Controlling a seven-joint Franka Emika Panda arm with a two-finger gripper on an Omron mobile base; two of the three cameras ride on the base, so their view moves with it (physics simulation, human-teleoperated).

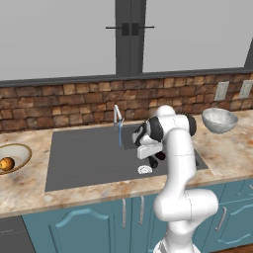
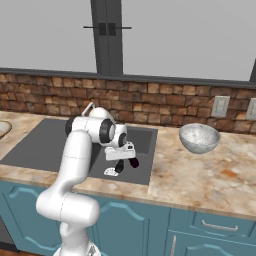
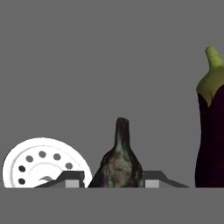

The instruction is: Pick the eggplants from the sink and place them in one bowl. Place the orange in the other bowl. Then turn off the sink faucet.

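- Gripper [image 3: 112, 181] fingertips stand at the bottom of the hand view, 1 on each side of an eggplant [image 3: 118, 164], pressed against its flanks; the jaws are narrow and closed on it.
- Held between them, that eggplant points its dark stem up in the hand view, its body mottled purple and greenish.
- Just left of it in the hand view lies the round white drain [image 3: 41, 164], dotted with small holes, on the flat dark grey sink floor [image 3: 109, 65].
- Off to the right in the same view lies the second eggplant [image 3: 212, 131], glossy dark purple with a yellow-green cap and stem, apart from the held one.
- From the left base view, the white arm bends down into the sink [image 1: 79, 158], with the gripper [image 1: 154, 160] low beside the drain [image 1: 144, 170].
- At the back rim of the basin stands the slim silver faucet [image 1: 117, 116], with a thin blue stream [image 1: 120, 136] falling from it.
- On the counter [image 1: 29, 183] left of the sink sits the shallow tan-rimmed bowl [image 1: 22, 150], and the orange [image 1: 6, 163] lies inside it.
- On the counter right of the sink sits the deep grey-white speckled bowl [image 2: 199, 138], well apart from the gripper [image 2: 120, 166]; I see nothing in it.
- Behind everything runs a brick backsplash [image 2: 165, 100] with 2 wall outlets [image 2: 219, 106] at its right.
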